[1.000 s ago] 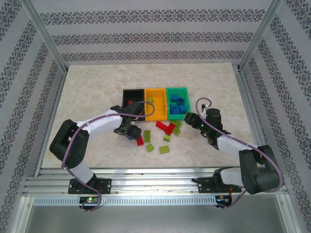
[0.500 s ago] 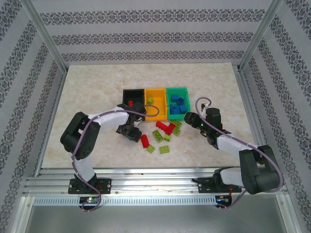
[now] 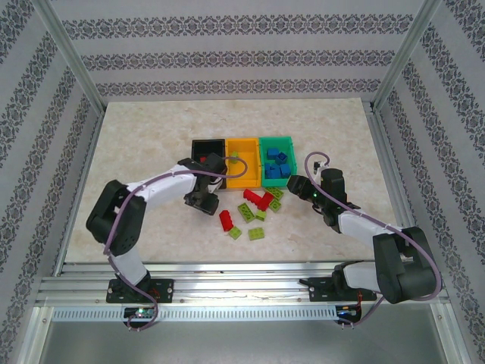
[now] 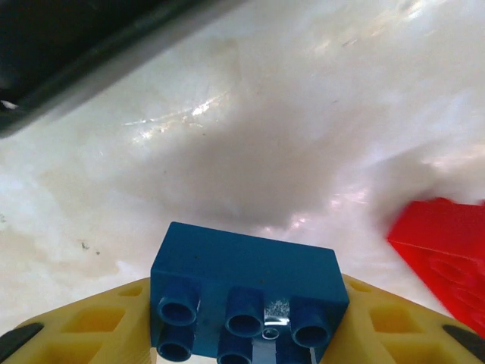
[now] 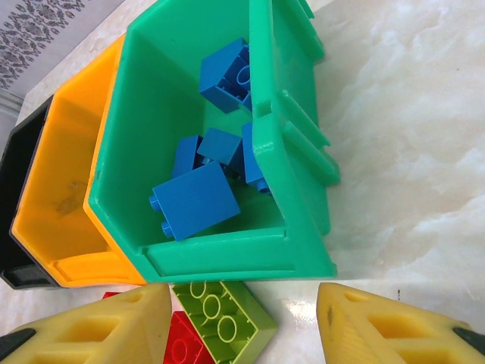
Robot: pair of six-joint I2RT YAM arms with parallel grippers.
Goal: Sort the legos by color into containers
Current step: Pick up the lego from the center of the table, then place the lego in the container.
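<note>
Edged the left gripper (image 3: 203, 199) a touch toward 12 o'clock since half a second back, closer to the black bin (image 3: 209, 141). Kept a blue brick (image 4: 246, 292) pinched between the yellow fingers (image 4: 91, 326), closed on its sides, studs toward the wrist camera. Pulled the left elbow back out toward 9 o'clock too. Left the red brick (image 3: 225, 220) lying between 4 and 5 o'clock of that gripper, same spot as half a second before. Held the right gripper (image 3: 292, 184) where it was, at 5 o'clock of the green bin (image 3: 276, 138), fingers spread wide with nothing between them. Spotted a lime brick (image 5: 220, 315) on the table (image 3: 151, 136) under that gap, just beside the green bin's near wall. Counted several blue bricks (image 5: 193, 201) already inside the green bin, with the orange bin (image 3: 244, 139) at its 9 o'clock and loose red and lime bricks (image 3: 256, 233) scattered at 6 o'clock of the bins.
</note>
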